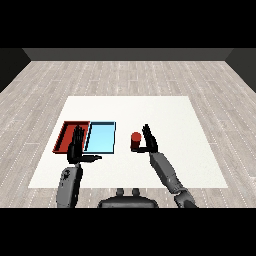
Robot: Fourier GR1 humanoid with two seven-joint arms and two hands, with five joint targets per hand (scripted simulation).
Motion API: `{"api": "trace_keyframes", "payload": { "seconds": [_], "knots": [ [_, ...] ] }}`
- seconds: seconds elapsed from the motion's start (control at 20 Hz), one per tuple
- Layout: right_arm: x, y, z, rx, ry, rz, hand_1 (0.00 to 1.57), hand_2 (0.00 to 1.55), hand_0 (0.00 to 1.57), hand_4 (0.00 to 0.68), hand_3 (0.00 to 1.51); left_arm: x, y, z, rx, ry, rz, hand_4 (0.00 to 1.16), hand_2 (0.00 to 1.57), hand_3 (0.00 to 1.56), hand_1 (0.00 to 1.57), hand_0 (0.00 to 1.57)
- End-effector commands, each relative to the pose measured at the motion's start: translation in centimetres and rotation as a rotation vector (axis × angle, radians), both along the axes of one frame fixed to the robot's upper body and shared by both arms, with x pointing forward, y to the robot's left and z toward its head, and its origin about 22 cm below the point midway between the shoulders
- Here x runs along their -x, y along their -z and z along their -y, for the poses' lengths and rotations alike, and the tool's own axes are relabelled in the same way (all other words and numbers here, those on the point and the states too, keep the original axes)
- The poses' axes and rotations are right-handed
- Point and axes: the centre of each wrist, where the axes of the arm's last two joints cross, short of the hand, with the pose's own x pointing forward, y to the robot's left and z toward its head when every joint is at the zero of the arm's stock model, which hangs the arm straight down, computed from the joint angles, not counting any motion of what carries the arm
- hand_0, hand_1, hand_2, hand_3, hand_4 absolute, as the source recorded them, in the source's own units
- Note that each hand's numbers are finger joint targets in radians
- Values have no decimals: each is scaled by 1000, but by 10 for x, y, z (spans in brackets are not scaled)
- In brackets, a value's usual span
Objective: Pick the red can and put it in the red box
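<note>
two grey forearms reach in from the near edge of the white table [150,107]. right of the trays, the red can [135,140] stands upright on the table, with the right hand [150,141] just beside it, fingers straight and spread, thumb toward the can. at left, the light blue tray [101,137] lies beside the red tray [65,133]. the left hand [77,145] hovers over their near edge, fingers straight up, thumb out to the right, holding nothing.

Even, bright light; table [150,107] glare-free; shadows perhaps faint.
</note>
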Motion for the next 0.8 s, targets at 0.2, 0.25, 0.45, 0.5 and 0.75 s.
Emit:
{"api": "trace_keyframes", "payload": {
  "seconds": [0.2,0.25,0.45,0.5,0.75],
  "knots": [
    [-16,-7,-1,-13,1,-5,0,0,0,0,0,4,-10,22,3,-6,0,0,0,0,0,0],
    [-13,-1,-10,-7,-3,-8,0,0,0,0,0,-8,8,-14,3,-11,-3,0,0,0,0,0],
    [-1,-4,-19,-19,-34,-8,0,0,0,0,0,9,-1,-3,-4,-5,-6,0,0,0,0,0],
    [-1,-1,-23,-37,-34,-17,0,0,0,0,0,-1,-15,-13,1,13,-2,0,0,0,0,0],
    [-14,-8,-29,-49,-51,-23,0,0,0,0,0,-10,-8,-7,-4,1,14,0,0,0,0,0]
  ]
}}
